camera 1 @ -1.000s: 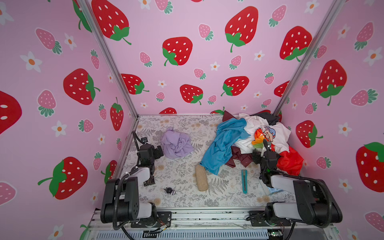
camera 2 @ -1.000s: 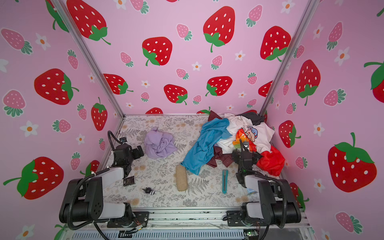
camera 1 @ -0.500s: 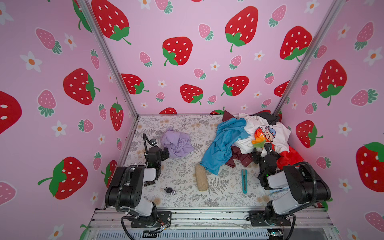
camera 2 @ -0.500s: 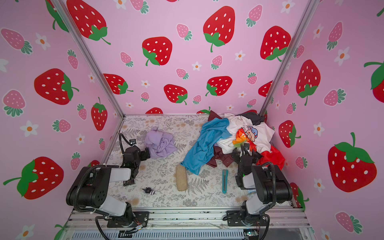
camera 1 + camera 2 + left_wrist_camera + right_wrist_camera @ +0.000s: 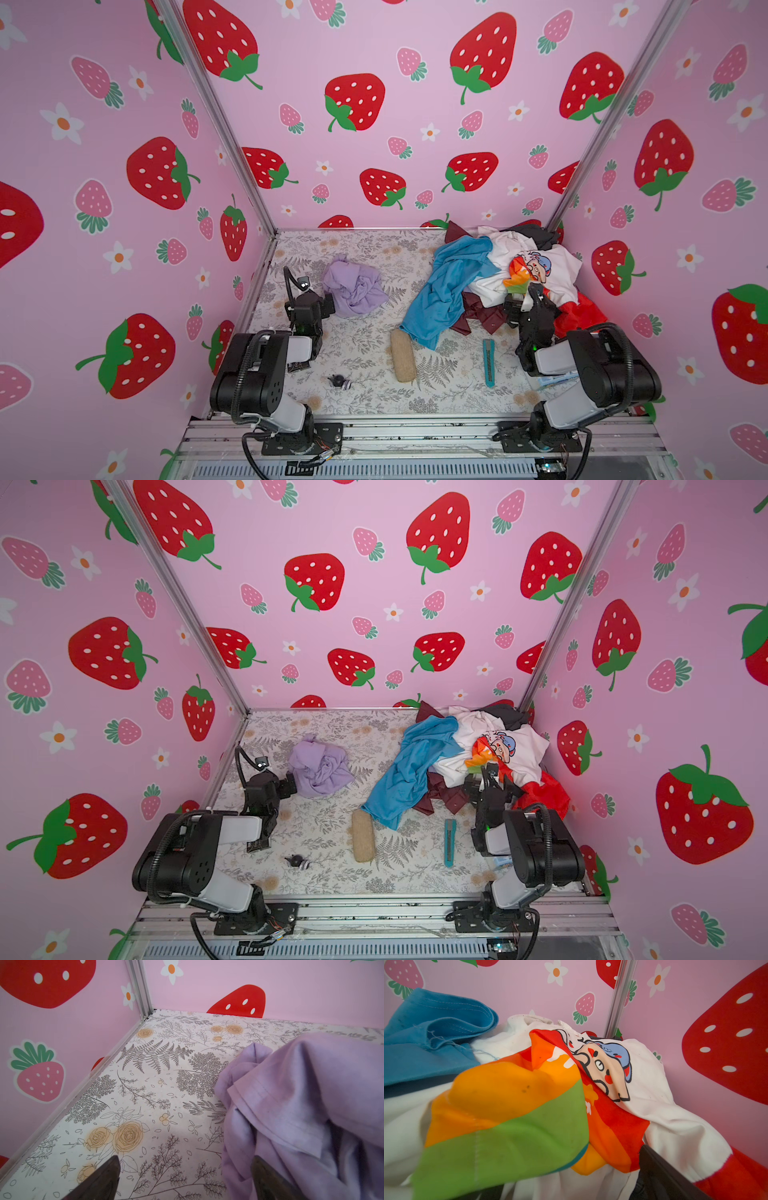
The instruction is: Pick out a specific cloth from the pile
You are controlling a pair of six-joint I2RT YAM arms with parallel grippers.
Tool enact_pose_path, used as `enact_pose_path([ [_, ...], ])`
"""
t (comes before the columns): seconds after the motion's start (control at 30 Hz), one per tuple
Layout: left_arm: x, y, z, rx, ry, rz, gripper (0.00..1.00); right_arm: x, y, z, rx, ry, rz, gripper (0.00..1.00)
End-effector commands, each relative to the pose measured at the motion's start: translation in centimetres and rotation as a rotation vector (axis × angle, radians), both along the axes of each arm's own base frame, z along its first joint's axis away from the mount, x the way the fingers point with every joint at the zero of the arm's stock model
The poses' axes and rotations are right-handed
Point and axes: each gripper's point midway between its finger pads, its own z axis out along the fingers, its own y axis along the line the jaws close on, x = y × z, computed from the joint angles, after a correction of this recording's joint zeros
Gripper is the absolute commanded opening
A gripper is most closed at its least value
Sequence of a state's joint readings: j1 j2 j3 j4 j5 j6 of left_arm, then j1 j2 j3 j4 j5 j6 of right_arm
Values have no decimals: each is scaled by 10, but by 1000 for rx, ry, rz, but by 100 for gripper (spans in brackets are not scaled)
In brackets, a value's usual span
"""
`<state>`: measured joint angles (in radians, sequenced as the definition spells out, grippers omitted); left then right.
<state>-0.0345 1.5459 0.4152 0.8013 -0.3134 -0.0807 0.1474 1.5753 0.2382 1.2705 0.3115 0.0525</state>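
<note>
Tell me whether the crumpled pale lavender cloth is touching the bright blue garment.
Apart. Both top views show a strip of bare floral tabletop between the pale lavender cloth and the bright blue garment.

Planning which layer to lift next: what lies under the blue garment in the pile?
Under the blue garment, a maroon cloth sticks out at its right edge, and its upper edge overlaps the white printed shirt. Anything deeper is covered.
</note>
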Motion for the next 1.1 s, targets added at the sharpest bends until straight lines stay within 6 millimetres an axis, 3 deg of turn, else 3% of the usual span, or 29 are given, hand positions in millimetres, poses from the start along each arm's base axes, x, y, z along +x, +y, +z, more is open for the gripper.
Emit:
enact_pose_path([
  [0.0,5,-1,7,-10,-20,0,99,6,3,8,-11,-23,17,100],
  [0.5,5,-2,7,-10,-25,-6,99,5,2,8,-12,-25,15,100],
  [0.67,6,-22,8,-10,-39,-137,99,5,2,8,-11,-25,17,100],
  [0.8,0,-5,9,-37,-64,-46,99,5,2,9,-11,-26,17,100],
  [1.07,9,-10,5,-34,-12,-80,99,6,2,8,-11,-22,16,100],
])
